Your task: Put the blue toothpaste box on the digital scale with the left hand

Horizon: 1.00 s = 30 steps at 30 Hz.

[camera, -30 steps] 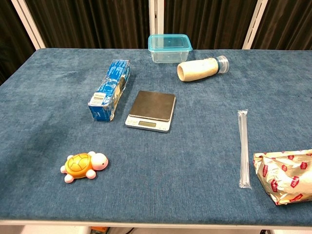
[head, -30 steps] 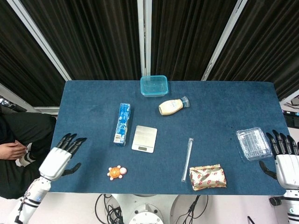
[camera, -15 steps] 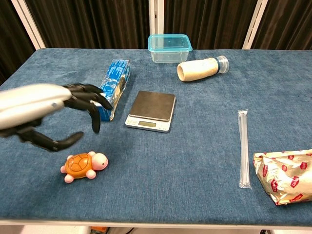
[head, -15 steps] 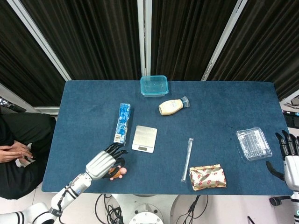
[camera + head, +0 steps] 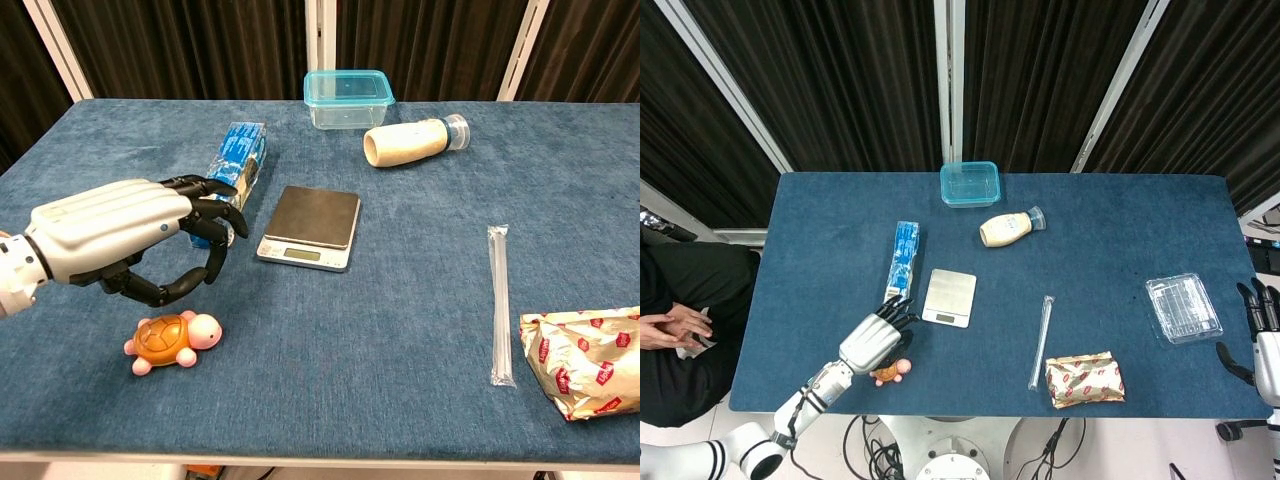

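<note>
The blue toothpaste box (image 5: 903, 262) (image 5: 236, 160) lies flat on the table, left of the digital scale (image 5: 949, 297) (image 5: 310, 227), whose platform is bare. My left hand (image 5: 874, 340) (image 5: 130, 235) hovers half closed just short of the box's near end, above the toy turtle, fingers apart and holding nothing. In the chest view it hides the box's near end. My right hand (image 5: 1265, 335) is at the table's far right edge, fingers spread, empty.
An orange toy turtle (image 5: 172, 340) sits below my left hand. A teal lidded container (image 5: 970, 183) and a lying cream bottle (image 5: 1010, 228) are at the back. A clear straw (image 5: 1041, 341), a wrapped snack (image 5: 1085, 379) and a clear plastic tray (image 5: 1183, 308) lie to the right.
My left hand has come in from the table's left edge toward the toothpaste box's near end. My right hand has barely moved at the right edge.
</note>
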Available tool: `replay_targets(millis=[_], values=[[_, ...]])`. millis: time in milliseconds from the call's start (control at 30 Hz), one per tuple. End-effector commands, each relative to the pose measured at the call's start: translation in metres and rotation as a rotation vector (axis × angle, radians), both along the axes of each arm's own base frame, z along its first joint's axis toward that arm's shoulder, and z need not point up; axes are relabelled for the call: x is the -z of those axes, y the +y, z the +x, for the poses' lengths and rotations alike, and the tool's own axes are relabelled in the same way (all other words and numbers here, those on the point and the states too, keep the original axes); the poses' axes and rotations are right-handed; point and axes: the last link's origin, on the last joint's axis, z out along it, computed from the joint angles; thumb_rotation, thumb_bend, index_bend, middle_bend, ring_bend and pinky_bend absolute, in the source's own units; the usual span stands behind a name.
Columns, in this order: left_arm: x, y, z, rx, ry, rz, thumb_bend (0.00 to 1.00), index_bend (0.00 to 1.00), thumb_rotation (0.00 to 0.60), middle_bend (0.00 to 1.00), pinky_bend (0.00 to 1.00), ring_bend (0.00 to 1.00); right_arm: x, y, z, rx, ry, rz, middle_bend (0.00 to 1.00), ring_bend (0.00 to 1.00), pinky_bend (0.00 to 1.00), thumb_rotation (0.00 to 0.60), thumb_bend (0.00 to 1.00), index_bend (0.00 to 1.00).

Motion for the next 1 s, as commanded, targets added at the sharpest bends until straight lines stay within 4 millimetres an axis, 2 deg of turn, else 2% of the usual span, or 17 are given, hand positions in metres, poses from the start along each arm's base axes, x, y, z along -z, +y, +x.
replay_targets(millis=[33, 600, 1000], values=[[0.003, 0.003, 0.0, 0.009, 0.021, 0.018, 0.54, 0.64, 0.6, 0.22, 0.0, 0.0, 0.0, -0.001, -0.001, 0.002, -0.001, 0.0, 0.0, 0.0, 0.0, 0.6, 0.21, 0.0], [0.018, 0.014, 0.008, 0.009, 0.03, -0.02, 0.54, 0.68, 0.6, 0.2, 0.0, 0.0, 0.0, -0.001, -0.002, 0.005, -0.002, 0.001, 0.0, 0.0, 0.0, 0.6, 0.21, 0.0], [0.026, 0.018, 0.005, 0.01, 0.058, -0.02, 0.54, 0.69, 0.6, 0.2, 0.0, 0.0, -0.002, 0.0, -0.005, 0.013, -0.004, -0.003, 0.0, 0.0, 0.0, 0.6, 0.21, 0.0]])
